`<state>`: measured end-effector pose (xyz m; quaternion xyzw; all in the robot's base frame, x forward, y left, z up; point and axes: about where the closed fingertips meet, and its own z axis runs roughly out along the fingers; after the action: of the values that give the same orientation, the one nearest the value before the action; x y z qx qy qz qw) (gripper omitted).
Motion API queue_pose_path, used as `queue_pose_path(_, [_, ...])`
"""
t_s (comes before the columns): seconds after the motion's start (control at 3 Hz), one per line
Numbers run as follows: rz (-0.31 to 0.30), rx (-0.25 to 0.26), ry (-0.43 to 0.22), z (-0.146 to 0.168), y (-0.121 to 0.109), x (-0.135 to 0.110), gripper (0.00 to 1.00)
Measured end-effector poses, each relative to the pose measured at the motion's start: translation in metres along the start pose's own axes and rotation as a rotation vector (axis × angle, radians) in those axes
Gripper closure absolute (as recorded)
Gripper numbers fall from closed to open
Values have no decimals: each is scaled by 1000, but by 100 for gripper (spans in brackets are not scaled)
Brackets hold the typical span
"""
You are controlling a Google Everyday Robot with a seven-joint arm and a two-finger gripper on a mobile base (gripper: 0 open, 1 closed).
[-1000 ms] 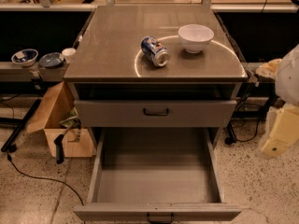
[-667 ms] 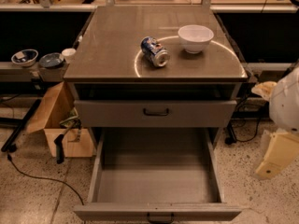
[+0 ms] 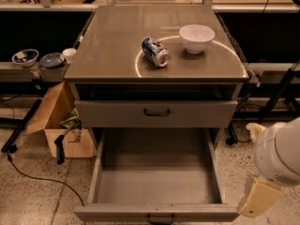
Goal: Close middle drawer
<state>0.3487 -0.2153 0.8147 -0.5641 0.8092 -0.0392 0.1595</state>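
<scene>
The desk (image 3: 108,46) stands in the same position as in the earlier frames, and every place below is given relative to it.

The middle drawer (image 3: 157,172) remains drawn fully out from the desk front, as before. Its long grey tray is exposed and holds nothing. Its front panel lies at the bottom edge of the view, which cuts off the lower part of its black handle (image 3: 161,218). The extended tray hides whatever lies beneath it.

The upper drawer (image 3: 117,114) sits directly below the desk top, with a dark gap above its front.

The robot arm (image 3: 279,153) is the only item that has changed. It has dropped from beside the desk top to beside the drawer's front right corner. The right edge of the view cuts it off.

The claw (image 3: 259,198), a beige part below the arm's white housing, sits just right of the drawer's front right corner, apart from it. Its opening cannot be told.

An open cardboard box (image 3: 51,114) stands on the floor left of the desk.

On the desk top, a white bowl (image 3: 197,37) and a can (image 3: 156,51) lying on its side are unchanged.
</scene>
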Motion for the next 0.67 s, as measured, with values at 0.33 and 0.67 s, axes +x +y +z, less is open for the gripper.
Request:
queue_pose_path(0.33, [25,7,41,34,20,14,0])
queue_pose_path(0.67, [60,-13,85,75,42,31,0])
